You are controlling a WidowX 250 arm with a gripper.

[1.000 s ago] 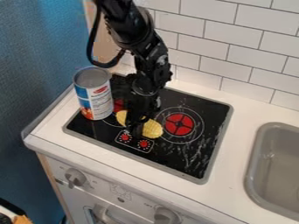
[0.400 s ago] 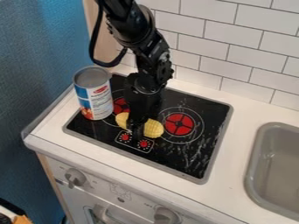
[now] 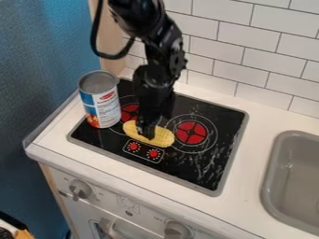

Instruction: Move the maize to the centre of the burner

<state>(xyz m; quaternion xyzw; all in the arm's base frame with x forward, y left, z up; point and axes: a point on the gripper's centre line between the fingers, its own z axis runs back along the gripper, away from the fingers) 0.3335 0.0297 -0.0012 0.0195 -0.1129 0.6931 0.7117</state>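
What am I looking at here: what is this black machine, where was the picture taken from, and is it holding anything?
It is a robot arm, seen by a fixed camera looking down at a slant. Its end effector is at the middle of the yellow maize; whether it grips it, I cannot tell. The maize is over the black cooktop, left of the right-hand red burner. A can stands at the left; a grey sink is at the right.
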